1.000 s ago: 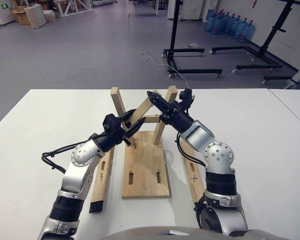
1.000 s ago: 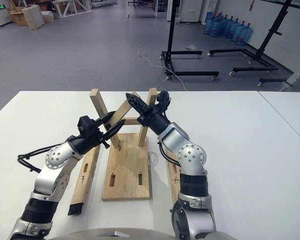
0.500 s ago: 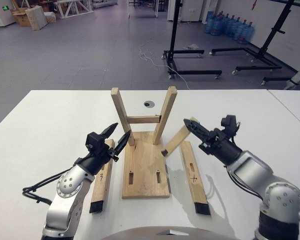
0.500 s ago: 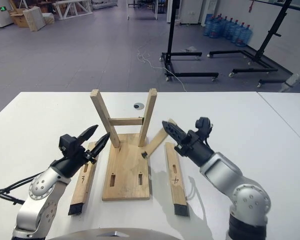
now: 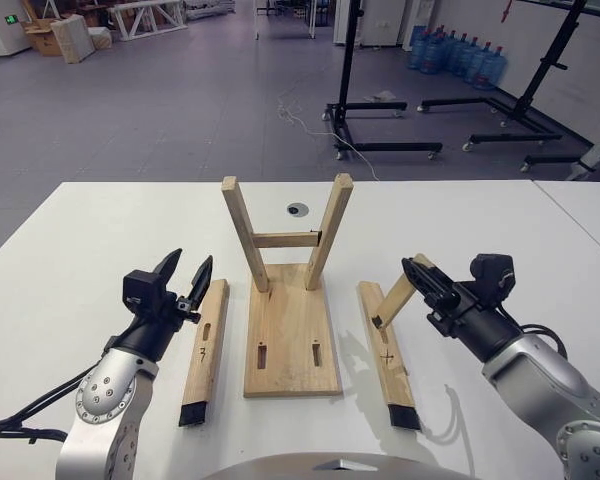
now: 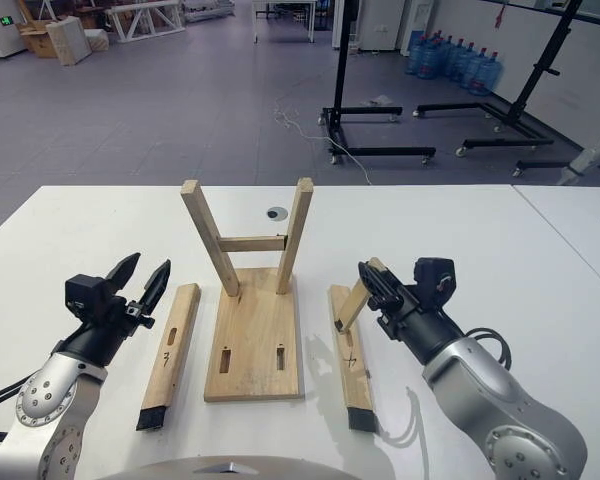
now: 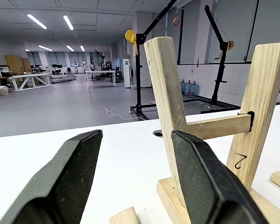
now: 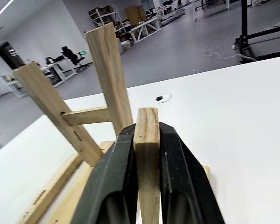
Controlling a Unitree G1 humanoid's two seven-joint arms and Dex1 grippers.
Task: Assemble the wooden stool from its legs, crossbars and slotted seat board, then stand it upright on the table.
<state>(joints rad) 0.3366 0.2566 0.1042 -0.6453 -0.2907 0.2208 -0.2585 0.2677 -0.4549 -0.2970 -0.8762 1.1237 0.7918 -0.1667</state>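
The slotted seat board (image 5: 291,331) lies flat mid-table with two legs (image 5: 244,232) joined by a crossbar (image 5: 286,239) standing in its far slots. My right gripper (image 5: 420,280) is shut on a short wooden piece (image 5: 395,298), held tilted above the right-hand slat (image 5: 386,352); the right wrist view shows that piece (image 8: 146,154) clamped between the fingers. My left gripper (image 5: 184,276) hangs open and empty to the left of the left-hand slat (image 5: 205,346), its two fingers (image 7: 65,182) apart in the left wrist view.
A small round hole (image 5: 297,209) marks the white table (image 5: 90,250) behind the standing legs. Black wheeled stands (image 5: 380,110) and blue water bottles (image 5: 460,45) sit on the floor beyond the table's far edge.
Both arms pulled back from the standing legs toward the near side. The right gripper carried the short wooden piece rightward, above the right slat. The left gripper drew away empty.
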